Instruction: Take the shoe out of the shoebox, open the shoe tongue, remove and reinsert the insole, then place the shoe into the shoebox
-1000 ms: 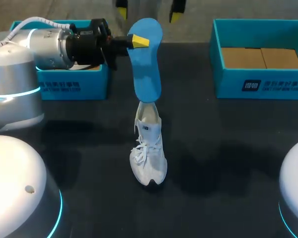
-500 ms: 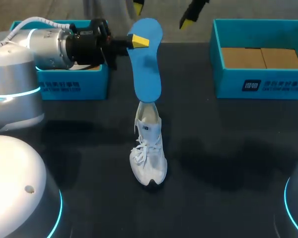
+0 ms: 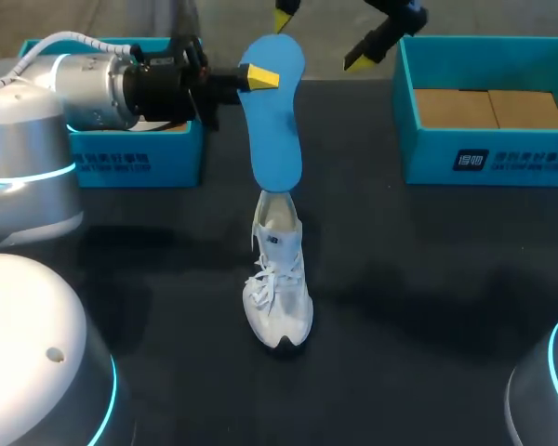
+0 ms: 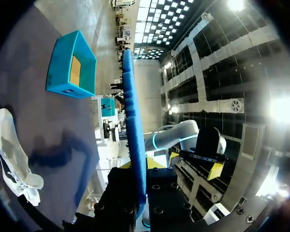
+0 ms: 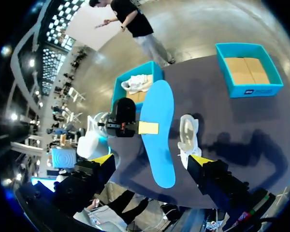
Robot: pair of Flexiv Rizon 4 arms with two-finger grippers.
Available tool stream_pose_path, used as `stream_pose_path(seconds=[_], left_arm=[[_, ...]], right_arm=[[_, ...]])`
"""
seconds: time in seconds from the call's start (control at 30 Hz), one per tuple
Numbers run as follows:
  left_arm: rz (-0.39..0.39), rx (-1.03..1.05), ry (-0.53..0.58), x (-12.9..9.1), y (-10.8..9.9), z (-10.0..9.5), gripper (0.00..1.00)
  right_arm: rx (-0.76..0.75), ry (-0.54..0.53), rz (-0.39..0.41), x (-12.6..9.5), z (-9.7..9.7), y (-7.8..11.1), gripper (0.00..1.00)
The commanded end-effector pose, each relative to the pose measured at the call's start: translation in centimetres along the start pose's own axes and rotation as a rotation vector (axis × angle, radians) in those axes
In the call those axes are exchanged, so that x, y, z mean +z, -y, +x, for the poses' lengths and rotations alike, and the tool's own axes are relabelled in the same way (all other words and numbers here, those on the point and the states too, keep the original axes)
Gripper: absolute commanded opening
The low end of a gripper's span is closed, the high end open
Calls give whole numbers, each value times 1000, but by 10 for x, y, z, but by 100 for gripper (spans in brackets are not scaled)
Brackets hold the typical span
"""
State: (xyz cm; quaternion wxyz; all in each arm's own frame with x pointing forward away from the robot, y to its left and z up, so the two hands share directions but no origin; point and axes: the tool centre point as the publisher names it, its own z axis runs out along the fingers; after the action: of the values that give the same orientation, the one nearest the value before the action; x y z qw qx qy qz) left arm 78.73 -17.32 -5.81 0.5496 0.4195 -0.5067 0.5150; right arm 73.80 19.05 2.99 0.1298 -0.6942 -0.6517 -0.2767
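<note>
A white sneaker (image 3: 279, 288) lies on the dark table, toe toward me; it also shows in the left wrist view (image 4: 9, 150) and the right wrist view (image 5: 187, 133). My left gripper (image 3: 259, 76) is shut on the upper part of a blue insole (image 3: 277, 121), which hangs upright with its lower end over the shoe's heel opening. The left wrist view shows the insole (image 4: 134, 135) edge-on in that gripper (image 4: 137, 191). My right gripper (image 3: 321, 37) hovers open above and behind the insole (image 5: 157, 130), which lies ahead of it, centred on the gap between its fingers (image 5: 150, 160).
A teal shoebox (image 3: 139, 158) stands at the back left behind my left arm and holds another white shoe (image 5: 137, 83). A second teal shoebox (image 3: 488, 163) with a cardboard floor stands at the back right. Bare table surrounds the sneaker.
My right gripper has shifted to the right and tilted, one yellow tip dropping lower near the right box. The left arm, insole and shoe have not moved.
</note>
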Motion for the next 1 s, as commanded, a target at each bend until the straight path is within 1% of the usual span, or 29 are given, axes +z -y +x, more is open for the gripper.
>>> stream_pose_path(seconds=[0.03,0.33,0.73,1.0], left_arm=[[0,0,1,0,0,0,0],[0,0,1,0,0,0,0],[0,0,1,0,0,0,0],[0,0,1,0,0,0,0]], right_arm=[[-7,-553,21,1,-8,-4,100],[0,-700,49,0,-13,-2,100],[-18,-744,3,7,-26,6,100],[-6,-806,29,13,-34,9,100]])
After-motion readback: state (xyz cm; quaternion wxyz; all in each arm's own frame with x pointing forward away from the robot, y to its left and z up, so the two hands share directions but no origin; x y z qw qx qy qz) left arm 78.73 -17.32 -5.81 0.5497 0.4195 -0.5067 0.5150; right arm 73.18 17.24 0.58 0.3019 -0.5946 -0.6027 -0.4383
